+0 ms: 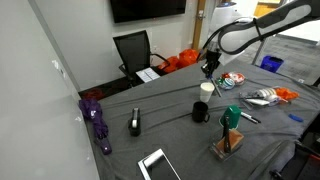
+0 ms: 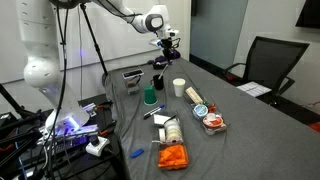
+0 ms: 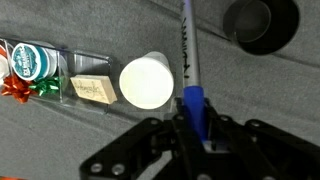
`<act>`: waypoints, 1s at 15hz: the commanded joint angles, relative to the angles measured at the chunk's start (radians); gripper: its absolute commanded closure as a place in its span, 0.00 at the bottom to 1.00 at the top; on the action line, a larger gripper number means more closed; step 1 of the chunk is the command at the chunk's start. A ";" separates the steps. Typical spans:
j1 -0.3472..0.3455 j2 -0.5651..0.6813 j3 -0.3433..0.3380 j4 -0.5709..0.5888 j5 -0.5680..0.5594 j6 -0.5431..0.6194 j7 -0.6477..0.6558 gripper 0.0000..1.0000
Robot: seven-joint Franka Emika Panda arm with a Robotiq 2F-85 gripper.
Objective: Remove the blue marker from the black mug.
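Note:
My gripper (image 3: 197, 128) is shut on the blue marker (image 3: 187, 55), which is white-barrelled with a blue cap held between the fingers. The marker is out of the black mug (image 3: 260, 25) and hangs over the grey tabletop beside the white cup (image 3: 147, 80). In both exterior views the gripper (image 1: 210, 68) (image 2: 163, 62) is raised above the table. The black mug (image 1: 201, 111) (image 2: 157, 81) stands below and to one side of it, near the white cup (image 1: 207, 88) (image 2: 179, 87).
A green cup (image 1: 231, 117) (image 2: 149, 97) stands near the black mug. A clear box of small items (image 3: 45, 78) lies by the white cup. A wooden block holder (image 1: 227, 143), a black stapler (image 1: 135, 122), a tablet (image 1: 155, 165) and a purple object (image 1: 97, 120) sit on the table.

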 commanded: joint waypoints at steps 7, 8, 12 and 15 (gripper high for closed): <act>-0.074 -0.011 -0.054 -0.071 0.010 0.014 0.006 0.95; -0.078 -0.012 -0.058 -0.085 0.010 0.012 0.005 0.95; -0.087 -0.017 -0.072 -0.139 -0.002 0.008 0.002 0.95; -0.088 -0.015 -0.085 -0.181 -0.022 0.018 0.001 0.95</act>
